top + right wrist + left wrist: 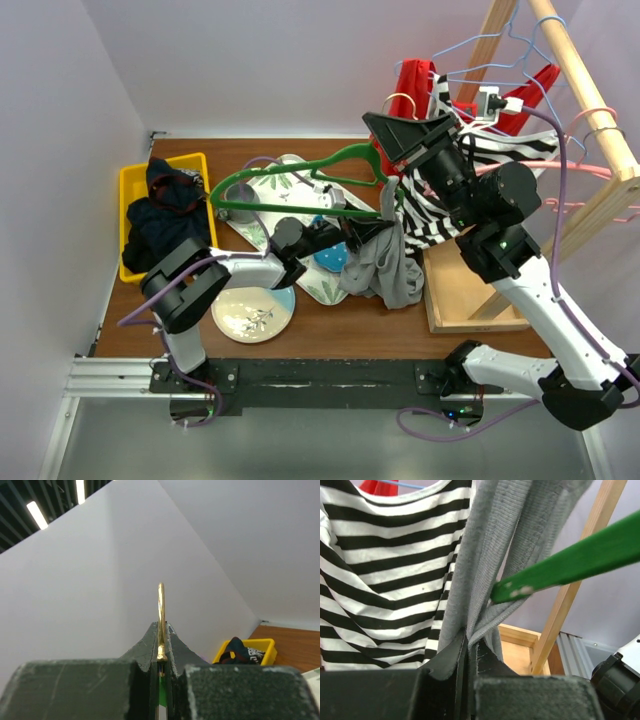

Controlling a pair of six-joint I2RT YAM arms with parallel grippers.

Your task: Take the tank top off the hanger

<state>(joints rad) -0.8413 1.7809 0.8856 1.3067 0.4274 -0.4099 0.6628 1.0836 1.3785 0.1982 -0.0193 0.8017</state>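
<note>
The green hanger [300,180] hangs in the air over the table, its gold hook [160,620] pinched between my right gripper's [385,128] shut jaws. The grey tank top [390,265] droops from the hanger's right end and bunches near the table. My left gripper [352,233] is shut on a fold of the tank top [480,580]. One green hanger arm [570,562] crosses the left wrist view, its tip against the grey cloth. In the right wrist view my gripper [160,630] holds the hook upright.
A wooden clothes rack [570,90] stands at the right with a striped shirt [470,160], a red garment [415,85] and wire hangers. A yellow bin [135,190] of dark clothes sits at the left. A patterned tray [290,190] and plate [250,315] lie on the table.
</note>
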